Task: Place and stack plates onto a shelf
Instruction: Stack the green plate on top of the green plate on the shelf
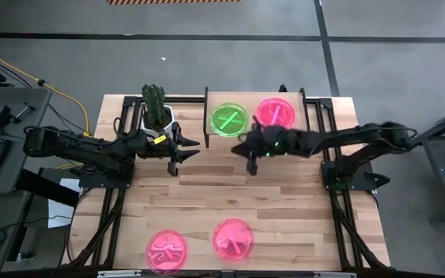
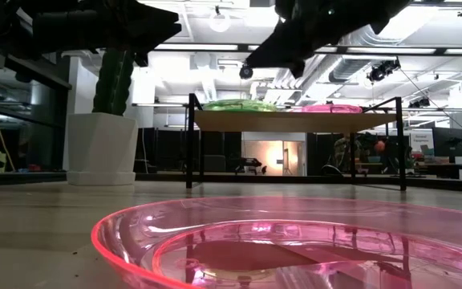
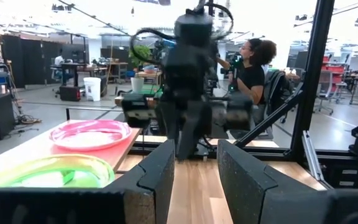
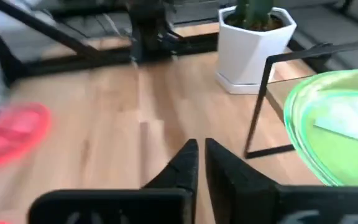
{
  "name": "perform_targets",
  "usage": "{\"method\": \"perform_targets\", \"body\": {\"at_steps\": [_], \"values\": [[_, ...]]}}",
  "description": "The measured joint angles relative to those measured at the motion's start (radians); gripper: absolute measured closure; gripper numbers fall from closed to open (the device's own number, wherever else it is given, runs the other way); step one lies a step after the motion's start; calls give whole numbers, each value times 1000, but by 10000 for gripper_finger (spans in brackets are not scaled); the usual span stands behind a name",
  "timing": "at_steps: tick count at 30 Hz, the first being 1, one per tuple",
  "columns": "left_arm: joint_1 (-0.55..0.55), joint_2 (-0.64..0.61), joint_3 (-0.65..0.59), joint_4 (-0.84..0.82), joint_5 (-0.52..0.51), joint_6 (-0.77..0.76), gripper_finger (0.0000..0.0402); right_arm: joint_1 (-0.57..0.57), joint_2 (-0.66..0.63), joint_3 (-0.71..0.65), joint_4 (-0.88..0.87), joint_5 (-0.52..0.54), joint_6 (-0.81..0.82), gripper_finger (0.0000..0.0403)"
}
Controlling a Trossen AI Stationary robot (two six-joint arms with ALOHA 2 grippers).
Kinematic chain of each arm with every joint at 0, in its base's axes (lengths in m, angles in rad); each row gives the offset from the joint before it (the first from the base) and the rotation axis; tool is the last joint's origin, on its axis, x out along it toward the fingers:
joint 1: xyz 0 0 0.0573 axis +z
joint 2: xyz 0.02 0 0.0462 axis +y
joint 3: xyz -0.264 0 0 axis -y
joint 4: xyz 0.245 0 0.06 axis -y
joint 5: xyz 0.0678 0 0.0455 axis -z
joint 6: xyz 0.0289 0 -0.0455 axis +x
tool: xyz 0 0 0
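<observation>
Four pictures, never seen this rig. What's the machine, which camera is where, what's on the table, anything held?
Two dark robot arms work at a wooden table. One camera looks straight down, one sits at tabletop height, and one rides on each wrist.

A low shelf carries a green plate and a pink plate. Two more pink plates lie at the table's near edge. A cactus pot stands left of the shelf.

The left gripper is open and empty beside the pot. The right gripper, in front of the shelf, is nearly shut and empty.
</observation>
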Motion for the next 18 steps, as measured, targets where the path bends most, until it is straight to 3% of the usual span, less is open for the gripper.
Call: {"method": "perform_targets", "body": {"at_steps": [5, 14, 18], "values": [[0, 0, 0, 0, -1, 0, 289, 32, 72, 60, -52, 207, -61, 397], [0, 0, 0, -4, -1, 0, 289, 17, 223, 218, -195, 234, -115, 402], [0, 0, 0, -10, -1, 0, 289, 17, 271, 250, -220, 334, -140, 402]]}}
